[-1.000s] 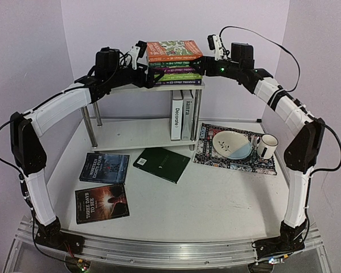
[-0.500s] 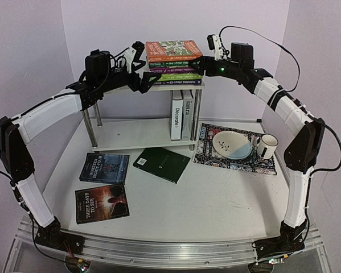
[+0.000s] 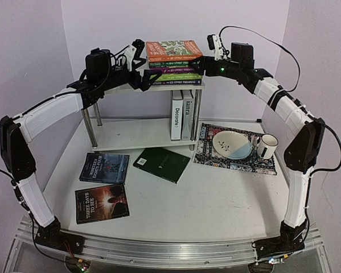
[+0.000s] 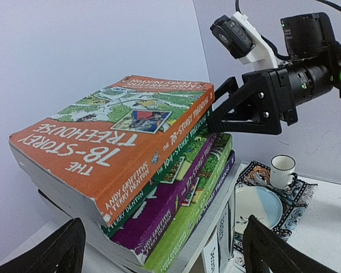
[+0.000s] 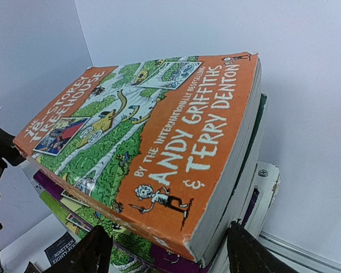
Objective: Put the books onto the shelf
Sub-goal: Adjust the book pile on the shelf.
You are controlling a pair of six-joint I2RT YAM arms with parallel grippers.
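Pulling back from the stack, the left hand (image 3: 144, 65) now sits clear of the books' left edge, where a second ago it was close against them. Its fingers stand wide apart with nothing between them. Opposite, the right hand (image 3: 201, 63) has not shifted. It waits at the right edge, fingers parted about the corner of the orange top book (image 4: 119, 136), and no pinch shows, so I judge it is bracing the stack.

The stack of paperbacks (image 3: 175, 61) lies flat on the top board of the shelf (image 3: 130, 136), slightly fanned. Below, "Decorate" (image 3: 176, 116) and "ianra" (image 3: 188, 114) stand upright at the right end of the lower board. That placement looks finished.

Three books are left on the bench (image 3: 216, 210): a dark green book (image 3: 161, 164) just before the shelf, and two dark-covered books (image 3: 104, 168) nearer the left arm's base. Though the left hand is free and closest to them, it seems likely to go back to the stack next.
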